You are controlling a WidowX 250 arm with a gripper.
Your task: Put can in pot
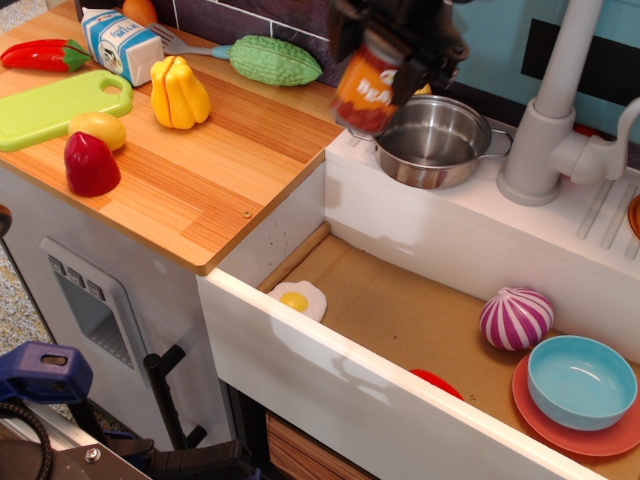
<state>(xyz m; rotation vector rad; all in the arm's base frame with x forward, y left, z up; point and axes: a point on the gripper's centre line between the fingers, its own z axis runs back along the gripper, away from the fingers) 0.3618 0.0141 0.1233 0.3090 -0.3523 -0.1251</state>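
Observation:
My gripper [385,50] is shut on the can [367,92], an orange-red tin with white lettering. It holds the can tilted in the air at the top of the view, just left of and above the pot's near-left rim. The pot [436,141] is a shiny steel pot with loop handles and stands on the white ledge behind the sink basin. Nothing shows inside the pot. The gripper and can are motion-blurred.
A white faucet [553,120] stands right of the pot. In the sink lie a fried egg [296,299], a striped onion [516,317] and a blue bowl [583,380] on an orange plate. The wooden counter on the left holds a green gourd [275,59], yellow pepper [178,92] and other toy foods.

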